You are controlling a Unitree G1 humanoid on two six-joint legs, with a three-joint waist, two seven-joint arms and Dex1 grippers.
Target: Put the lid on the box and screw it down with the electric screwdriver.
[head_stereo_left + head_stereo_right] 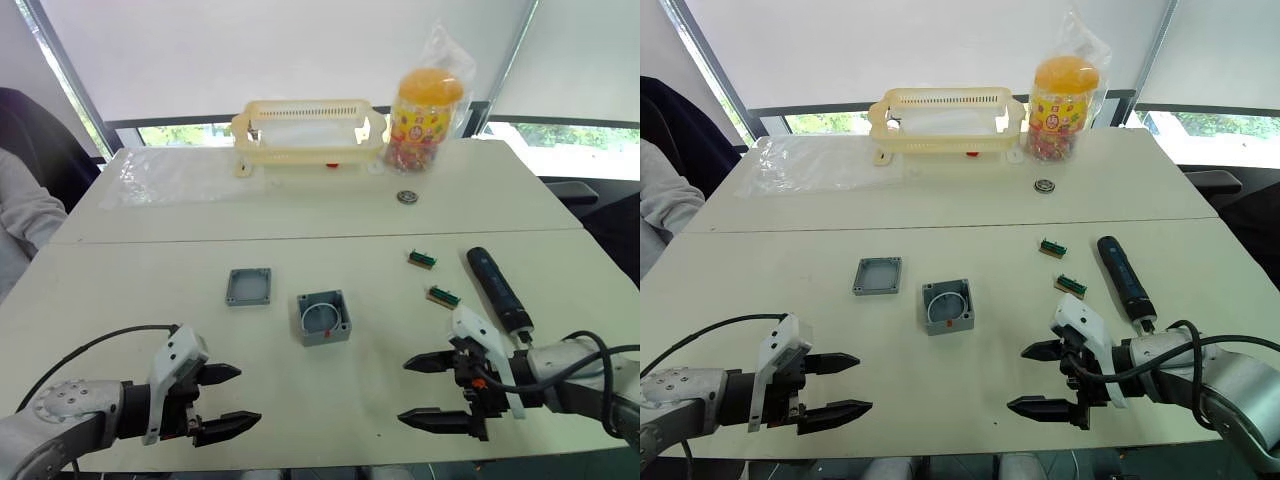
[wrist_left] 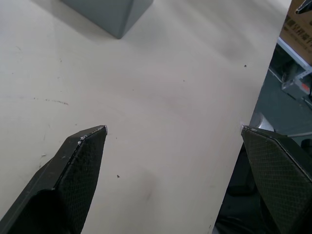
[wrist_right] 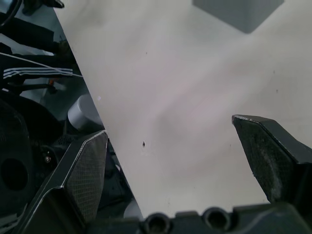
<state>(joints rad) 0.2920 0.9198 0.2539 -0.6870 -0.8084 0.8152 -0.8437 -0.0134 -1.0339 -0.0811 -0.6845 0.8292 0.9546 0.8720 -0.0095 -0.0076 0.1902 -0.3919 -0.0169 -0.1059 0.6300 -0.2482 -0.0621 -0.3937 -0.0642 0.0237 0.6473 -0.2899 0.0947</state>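
Both grippers hang open and empty at the near table edge, left gripper point(image 1: 222, 399) at 7 o'clock, right gripper point(image 1: 435, 392) at 5. Nothing is started, judging by the layout: the box point(image 1: 324, 318) sits open at centre, a white ring inside, the lid point(image 1: 248, 286) just beside it at 10 o'clock, the electric screwdriver point(image 1: 499, 289) untouched at 3. Farthest, at 12, a yellow basket point(image 1: 308, 130) and a candy jar point(image 1: 425, 121).

lid point(image 1: 248, 286) left of box point(image 1: 323, 318), screwdriver point(image 1: 499, 289) right
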